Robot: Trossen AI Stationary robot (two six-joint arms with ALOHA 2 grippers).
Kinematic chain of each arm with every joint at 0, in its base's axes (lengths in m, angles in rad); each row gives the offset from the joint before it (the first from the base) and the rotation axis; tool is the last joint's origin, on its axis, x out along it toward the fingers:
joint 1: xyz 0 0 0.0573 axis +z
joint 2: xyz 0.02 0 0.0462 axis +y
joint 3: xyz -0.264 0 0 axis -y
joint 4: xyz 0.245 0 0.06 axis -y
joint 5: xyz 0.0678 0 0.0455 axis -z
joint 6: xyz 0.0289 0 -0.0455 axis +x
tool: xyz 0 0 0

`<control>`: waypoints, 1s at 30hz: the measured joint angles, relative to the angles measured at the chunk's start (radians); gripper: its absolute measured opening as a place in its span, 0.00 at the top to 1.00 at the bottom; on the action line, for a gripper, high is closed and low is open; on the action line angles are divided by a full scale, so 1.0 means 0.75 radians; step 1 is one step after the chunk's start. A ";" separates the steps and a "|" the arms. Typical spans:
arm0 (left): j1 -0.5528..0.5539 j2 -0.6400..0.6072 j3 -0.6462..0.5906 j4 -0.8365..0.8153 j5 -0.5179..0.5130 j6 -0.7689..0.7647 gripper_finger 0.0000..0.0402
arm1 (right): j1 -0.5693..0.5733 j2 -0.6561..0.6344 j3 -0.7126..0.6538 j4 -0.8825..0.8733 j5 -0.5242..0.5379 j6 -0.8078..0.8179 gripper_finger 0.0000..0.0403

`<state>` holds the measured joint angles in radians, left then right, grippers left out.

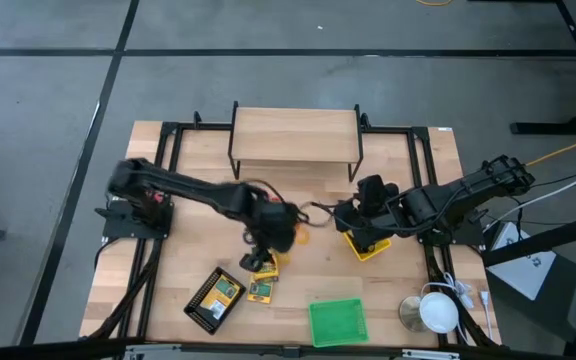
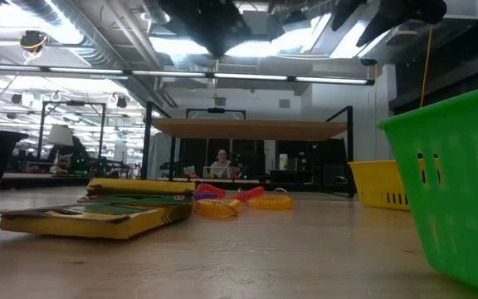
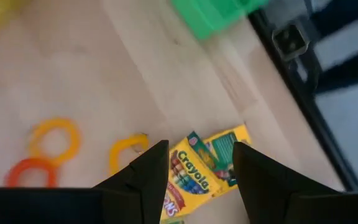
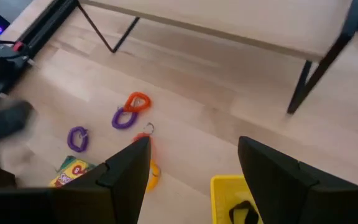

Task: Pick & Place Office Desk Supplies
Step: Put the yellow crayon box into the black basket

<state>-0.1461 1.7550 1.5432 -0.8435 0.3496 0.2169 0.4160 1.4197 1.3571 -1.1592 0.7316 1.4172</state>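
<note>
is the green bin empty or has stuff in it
Empty, it seems: from above the green bin shows only bare green floor. The low view shows just its wall.

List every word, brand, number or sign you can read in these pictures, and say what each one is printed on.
"Crayola": on the yellow crayon box lying on the table, seen between the left gripper's fingers.
Smaller print on that same box: too blurred to read.
Print on the crayon boxes in the high view and on the flat box in the low view: too small to read.
Nothing else legible.
</note>
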 joint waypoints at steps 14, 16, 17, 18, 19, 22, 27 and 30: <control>0.095 -0.986 -0.699 0.121 -0.305 -0.694 0.57 | 0.085 0.163 -0.476 1.211 -0.311 0.293 0.39; 0.077 -1.075 -0.764 0.131 -0.375 -0.772 0.57 | 0.050 0.258 -0.476 1.404 -0.424 0.248 0.39; 0.065 -1.116 -0.796 0.134 -0.410 -0.802 0.57 | 0.036 0.307 -0.476 1.480 -0.472 0.229 0.39; 0.052 -1.146 -0.829 0.145 -0.442 -0.830 0.57 | 0.022 0.356 -0.476 1.554 -0.526 0.224 0.39; 0.038 -1.179 -0.861 0.169 -0.467 -0.856 0.57 | 0.012 0.406 -0.476 1.619 -0.580 0.225 0.39; -0.003 -1.245 -0.963 0.244 -0.514 -0.937 0.57 | -0.015 0.523 -0.476 1.733 -0.734 0.253 0.39; -0.080 -1.288 -1.121 0.386 -0.576 -1.032 0.57 | -0.028 0.597 -0.477 1.791 -0.788 0.296 0.39; -0.123 -1.288 -1.205 0.496 -0.598 -1.069 0.57 | -0.035 0.609 -0.477 1.793 -0.818 0.317 0.39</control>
<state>-0.2382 0.7891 0.6393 -0.4716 -0.0988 -0.5846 0.3897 1.8767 0.9993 0.1856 0.1177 1.6547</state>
